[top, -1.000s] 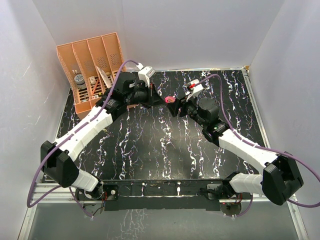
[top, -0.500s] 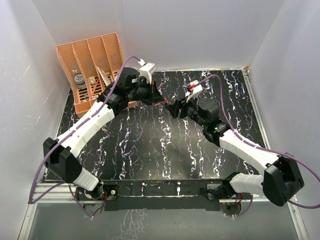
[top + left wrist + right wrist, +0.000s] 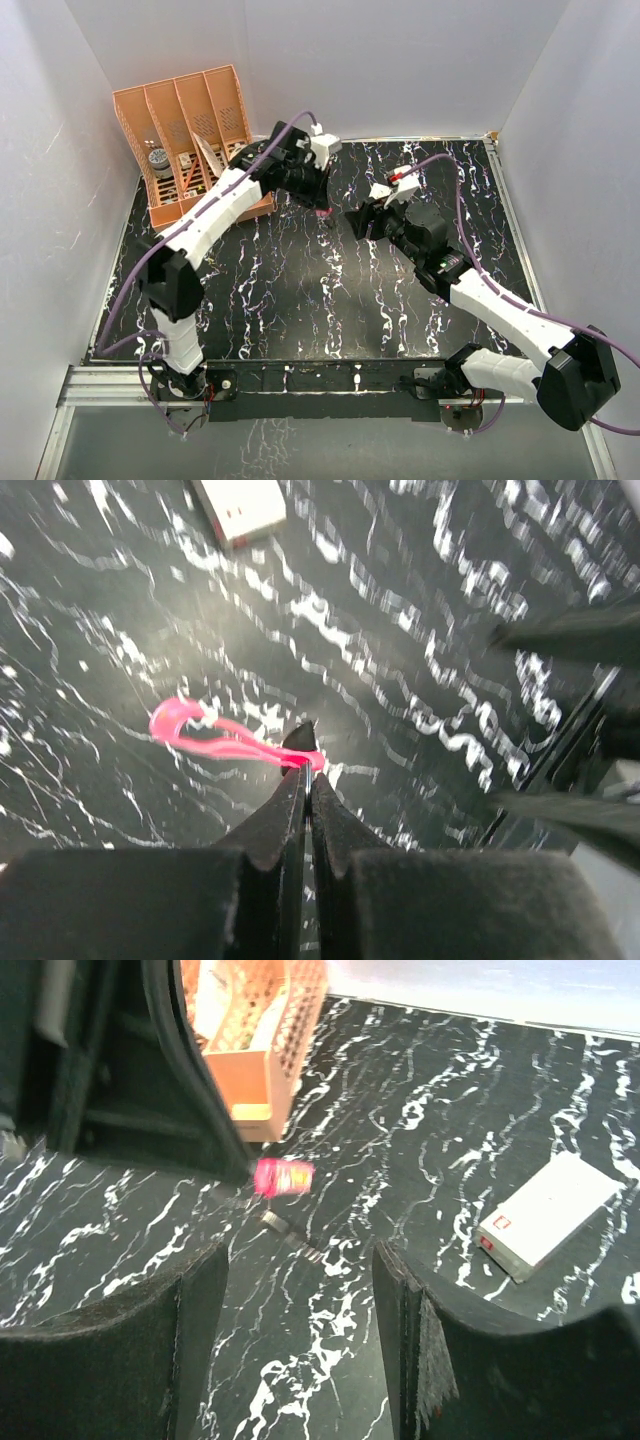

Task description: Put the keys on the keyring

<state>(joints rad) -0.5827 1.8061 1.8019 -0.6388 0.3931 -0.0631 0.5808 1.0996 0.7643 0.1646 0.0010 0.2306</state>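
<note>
One keyring (image 3: 235,748), maybe one key (image 3: 285,1228), one white box (image 3: 545,1215).
Left gripper (image 3: 303,760) pinches the keyring's pink strip; right gripper (image 3: 300,1290) wide, empty.

White-shelled arms (image 3: 205,230), black joints, purple cables (image 3: 437,157); jaws seemingly dark-padded.

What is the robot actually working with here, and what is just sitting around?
In use:
- pink keyring, pinched in the left hand
- small dark key, close to the keyring
- right hand, open

Lying about:
- white box with a red mark
- orange file rack holding odds and ends
</note>
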